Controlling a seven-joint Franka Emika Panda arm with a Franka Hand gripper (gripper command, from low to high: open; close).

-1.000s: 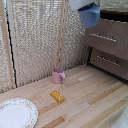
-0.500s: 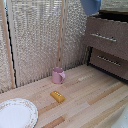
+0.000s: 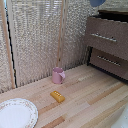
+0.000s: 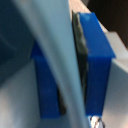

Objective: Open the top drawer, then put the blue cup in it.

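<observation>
1. Two views show this moment: the exterior view takes in a wooden table (image 3: 95, 102), and the wrist view is filled by blurred blue and pale grey shapes.
2. At the very top edge of the exterior view, right of centre, a small curved piece of the blue cup (image 3: 97, 2) shows; the rest is cut off by the frame.
3. The cup sits above the dark brown dresser (image 3: 90, 52), which stands in the upper right of the frame.
4. The top drawer (image 3: 107, 37) juts forward from the dresser body, pulled out, with its slim silver bar handle (image 3: 105, 37) across the front.
5. The lower drawer (image 3: 108, 61) sits further back, beneath the top one, with a like handle.
6. In the wrist view the gripper (image 4: 75, 70) is seen close up: blue finger pads (image 4: 97, 60) stand on either side of a thin dark vertical band, and a pale curved surface crosses in front.
7. The fingers are nearly shut, with at most something thin between them.
8. A pink mug (image 3: 58, 75) stands upright near the middle of the exterior view, close to the woven screen (image 3: 35, 40) behind it.
9. A small yellow block (image 3: 57, 96) lies just below and near the pink mug.
10. A white plate (image 3: 16, 114) with a patterned rim lies in the lower left corner, well apart from the dresser.
</observation>
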